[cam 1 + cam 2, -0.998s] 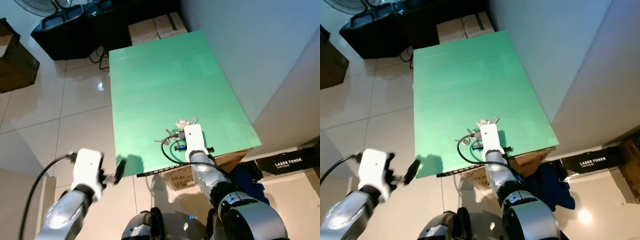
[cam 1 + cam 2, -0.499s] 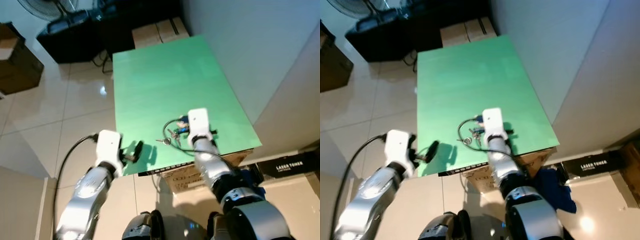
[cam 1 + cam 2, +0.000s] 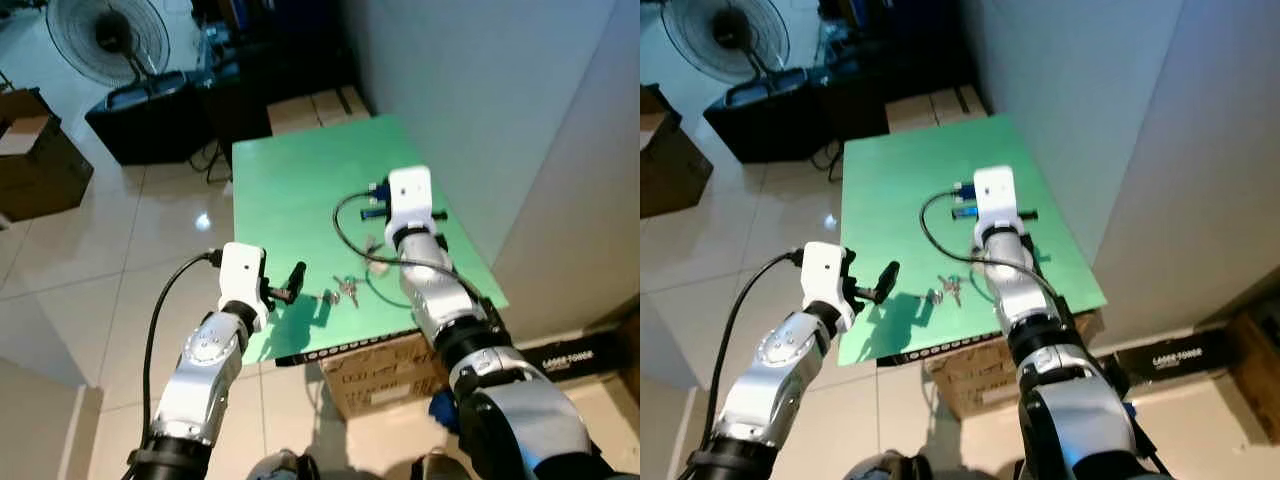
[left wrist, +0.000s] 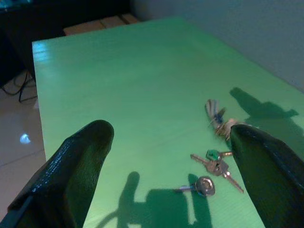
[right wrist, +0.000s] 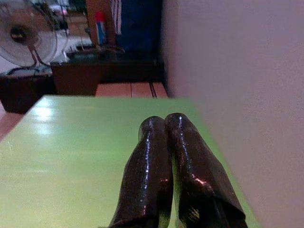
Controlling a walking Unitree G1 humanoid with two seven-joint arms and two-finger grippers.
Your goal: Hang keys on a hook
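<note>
arms: silver, jointed | wrists: white boxes, black cables | fingers: long, glossy black

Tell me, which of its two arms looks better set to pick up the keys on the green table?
Probably the left. Its tool is open and aimed at the keys lying on the green table. The right tool is shut, raised and pointing past them toward the wall.

One green table, bearing one spread-out bunch of keys. Beyond the table: one standing fan and two cardboard boxes.
</note>
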